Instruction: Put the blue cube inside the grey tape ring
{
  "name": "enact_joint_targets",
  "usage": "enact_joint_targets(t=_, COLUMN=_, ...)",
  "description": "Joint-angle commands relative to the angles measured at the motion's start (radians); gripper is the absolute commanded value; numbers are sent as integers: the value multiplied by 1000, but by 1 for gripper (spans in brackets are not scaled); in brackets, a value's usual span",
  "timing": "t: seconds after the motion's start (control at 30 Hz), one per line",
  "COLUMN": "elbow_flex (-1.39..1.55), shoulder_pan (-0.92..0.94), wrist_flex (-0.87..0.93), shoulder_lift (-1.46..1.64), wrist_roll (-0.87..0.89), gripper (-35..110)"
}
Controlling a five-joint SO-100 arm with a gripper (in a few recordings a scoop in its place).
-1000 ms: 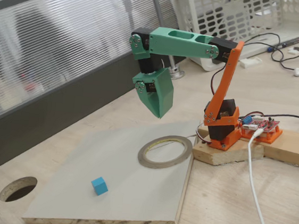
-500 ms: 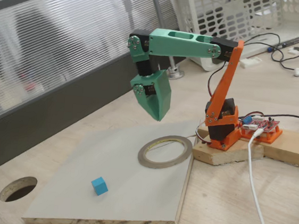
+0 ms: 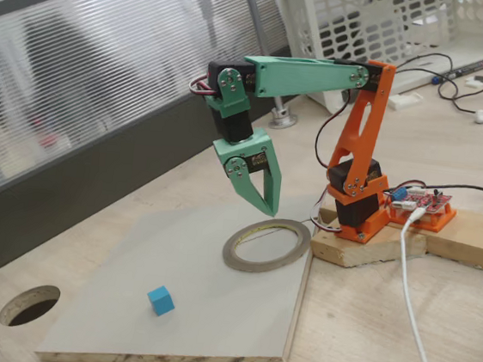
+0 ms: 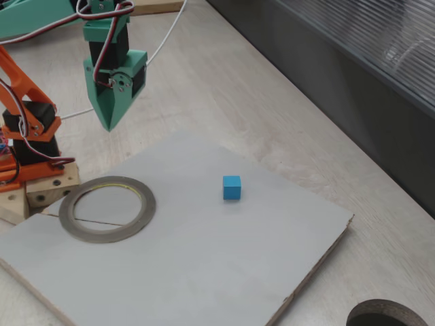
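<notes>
The blue cube is tiny and lies alone on the pale board. The grey tape ring lies flat on the same board near the arm's base, and nothing is in its opening. My green gripper hangs in the air, pointing down just beyond the ring's far edge and well away from the cube. Its fingertips meet in a point and hold nothing.
A dark round hole is cut through the tabletop beside the board. The orange arm base stands on a wooden block. A white cable runs across the table. A grey partition lines the table's edge.
The arm has leaned forward. The gripper has turned at the wrist and come closer to the ring's far edge. Cube and ring have not moved.
</notes>
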Motion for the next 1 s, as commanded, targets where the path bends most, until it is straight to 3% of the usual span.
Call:
enact_joint_targets(t=0.0, elbow_flex=-28, shoulder_pan=-17, wrist_flex=8, shoulder_lift=-28, wrist_roll=23, gripper=1)
enact_joint_targets(t=0.23, elbow_flex=-153, shoulder_pan=-15, wrist_flex=6, shoulder_lift=-313, wrist_roll=23, gripper=1)
enact_joint_targets(t=0.67, elbow_flex=-1065, shoulder_pan=118, wrist_flex=5, shoulder_lift=-940, wrist_roll=17, gripper=1)
enact_joint_targets(t=0.97, elbow_flex=-1103, shoulder_pan=106, wrist_flex=11, shoulder_lift=-969, wrist_roll=21, gripper=1)
